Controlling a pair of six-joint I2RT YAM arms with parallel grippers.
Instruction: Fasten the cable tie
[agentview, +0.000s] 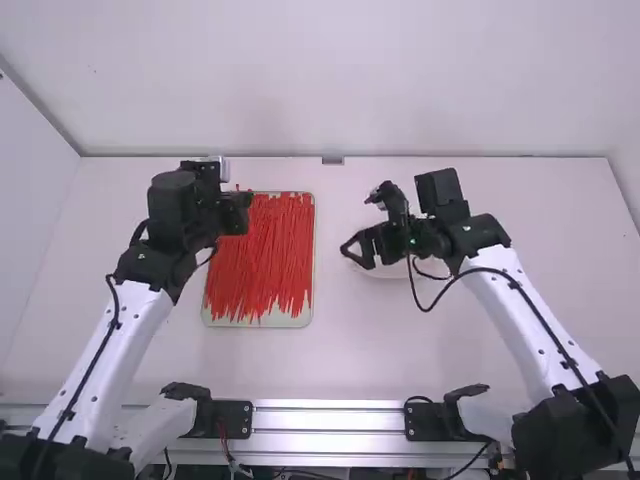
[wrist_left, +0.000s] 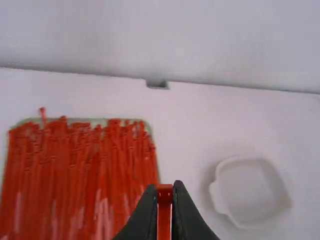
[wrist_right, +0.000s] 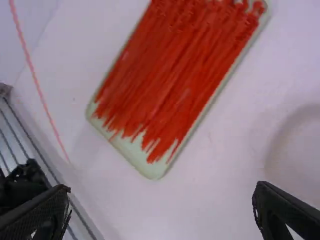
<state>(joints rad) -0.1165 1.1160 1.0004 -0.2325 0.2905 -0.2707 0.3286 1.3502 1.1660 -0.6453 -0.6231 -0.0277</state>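
We are clamping one red cable tie (wrist_left: 164, 220) in the left gripper (wrist_left: 164, 187); the right gripper (wrist_right: 160, 192) is hanging open mid-bench, likely needing the tail presented squarely.

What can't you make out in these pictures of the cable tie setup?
Held cable tie: left wrist view, bottom edge cuts it off at the left pincer; which end is gripped is unclear.
White dish: high view, right pincer covers most of it.
Ties on the tray: all views, too crowded and blurred to count.
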